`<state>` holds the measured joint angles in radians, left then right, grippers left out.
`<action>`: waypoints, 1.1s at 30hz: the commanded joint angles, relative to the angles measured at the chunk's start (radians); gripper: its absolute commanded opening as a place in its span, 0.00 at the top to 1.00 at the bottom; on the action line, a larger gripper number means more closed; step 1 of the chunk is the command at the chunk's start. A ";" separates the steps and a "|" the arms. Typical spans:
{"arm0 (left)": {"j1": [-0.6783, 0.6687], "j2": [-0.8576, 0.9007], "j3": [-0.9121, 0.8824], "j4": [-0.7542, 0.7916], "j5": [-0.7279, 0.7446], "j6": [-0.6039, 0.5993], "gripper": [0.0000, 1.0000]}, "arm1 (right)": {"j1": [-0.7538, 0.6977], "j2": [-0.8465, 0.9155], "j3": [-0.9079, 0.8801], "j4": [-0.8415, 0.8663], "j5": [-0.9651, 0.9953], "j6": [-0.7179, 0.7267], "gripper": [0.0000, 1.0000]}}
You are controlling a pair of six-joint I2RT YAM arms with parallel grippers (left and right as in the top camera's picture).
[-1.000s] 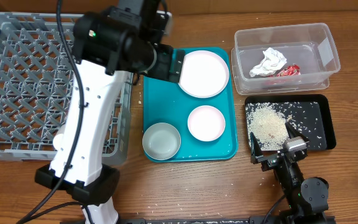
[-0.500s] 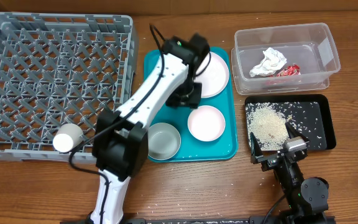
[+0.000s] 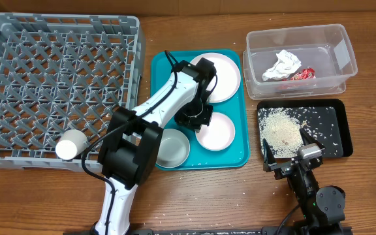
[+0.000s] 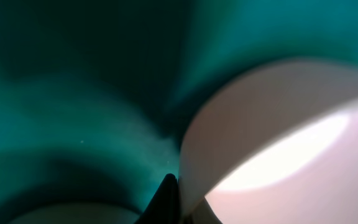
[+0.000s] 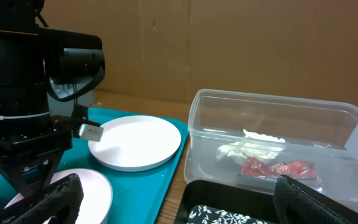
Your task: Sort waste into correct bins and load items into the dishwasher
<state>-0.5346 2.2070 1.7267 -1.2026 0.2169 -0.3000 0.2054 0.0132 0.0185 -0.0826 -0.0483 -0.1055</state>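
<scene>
My left gripper (image 3: 199, 117) is down on the teal tray (image 3: 168, 72), shut on the left rim of the small pale bowl (image 3: 219, 132). Up close, the left wrist view shows one dark finger (image 4: 166, 200) pressed against that bowl's wall (image 4: 194, 149). The round plate (image 3: 217, 77) lies just behind the bowl, and the grey-blue bowl (image 3: 172, 147) sits at the tray's front left. A white cup (image 3: 70, 145) lies at the grey dish rack's (image 3: 51, 78) front edge. My right gripper (image 3: 286, 146) hangs open at the near edge of the black tray (image 3: 335, 134).
The clear tub (image 3: 331, 46) at the back right holds the white napkin (image 3: 283, 65) and the red wrapper (image 3: 303, 74). White rice (image 3: 281, 130) is heaped in the black tray's left half. A few grains are scattered on the wooden table near the front edge.
The left arm dropped from high over the rack's edge to the tray, passed the plate's left side, and its gripper closed on the small bowl's rim. The right arm stayed still.
</scene>
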 commanded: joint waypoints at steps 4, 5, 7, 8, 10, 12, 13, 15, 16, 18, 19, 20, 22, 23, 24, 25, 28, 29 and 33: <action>0.073 -0.035 0.188 -0.100 0.018 -0.011 0.96 | 0.005 -0.006 -0.010 0.003 -0.006 0.004 0.00; 0.092 -0.047 0.236 -0.131 0.011 -0.011 0.96 | 0.005 -0.006 -0.010 0.002 -0.006 0.004 0.00; 0.133 -0.072 0.333 -0.201 -0.038 -0.011 0.96 | 0.005 -0.006 -0.010 0.003 -0.006 0.004 0.00; 0.154 -0.085 0.383 -0.240 -0.088 -0.011 0.96 | 0.005 -0.006 -0.010 0.002 -0.006 0.004 0.00; 0.190 -0.112 0.470 -0.320 -0.244 -0.019 0.96 | 0.005 -0.006 -0.010 0.002 -0.006 0.004 0.00; 0.219 -0.142 0.522 -0.399 -0.470 -0.066 0.96 | 0.005 -0.006 -0.010 0.003 -0.006 0.004 0.00; 0.231 -0.159 0.530 -0.436 -0.598 -0.105 0.96 | 0.005 -0.006 -0.010 0.003 -0.006 0.004 0.00; 0.248 -0.187 0.526 -0.488 -0.829 -0.188 0.96 | 0.005 -0.006 -0.010 0.002 -0.005 0.004 0.00; 0.252 -0.198 0.516 -0.488 -0.879 -0.171 0.96 | 0.005 -0.006 -0.010 0.002 -0.006 0.004 0.00; 0.255 -0.203 0.494 -0.488 -0.996 -0.202 0.96 | 0.005 -0.006 -0.010 0.003 -0.005 0.004 0.00; 0.254 -0.202 0.479 -0.488 -1.049 -0.212 0.96 | 0.005 -0.006 -0.010 0.003 -0.006 0.004 0.00; 0.254 -0.200 0.455 -0.488 -1.107 -0.235 0.96 | 0.005 -0.006 -0.010 0.003 -0.006 0.004 0.01; 0.255 -0.199 0.388 -0.488 -1.211 -0.284 0.96 | 0.005 -0.006 -0.010 0.002 -0.006 0.004 0.00; 0.255 -0.199 0.326 -0.487 -1.287 -0.329 0.96 | 0.005 -0.006 -0.010 0.002 -0.006 0.004 0.00; 0.256 -0.199 0.284 -0.487 -1.330 -0.369 0.96 | 0.005 -0.006 -0.010 0.003 -0.006 0.004 0.00; 0.259 -0.199 0.243 -0.486 -1.365 -0.412 0.96 | 0.005 -0.006 -0.010 0.002 -0.006 0.004 0.01; 0.266 -0.199 0.126 -0.434 -1.411 -0.475 0.96 | 0.005 -0.006 -0.010 0.003 -0.006 0.004 0.00; 0.266 -0.199 0.096 -0.406 -1.411 -0.475 0.96 | 0.005 -0.006 -0.010 0.003 -0.006 0.004 0.00; 0.266 -0.199 0.018 -0.316 -1.438 -0.475 0.96 | 0.005 -0.006 -0.010 0.002 -0.006 0.004 0.00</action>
<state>-0.2722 2.0022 1.7863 -1.5509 -1.1088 -0.7063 0.2054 0.0132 0.0185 -0.0837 -0.0490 -0.1051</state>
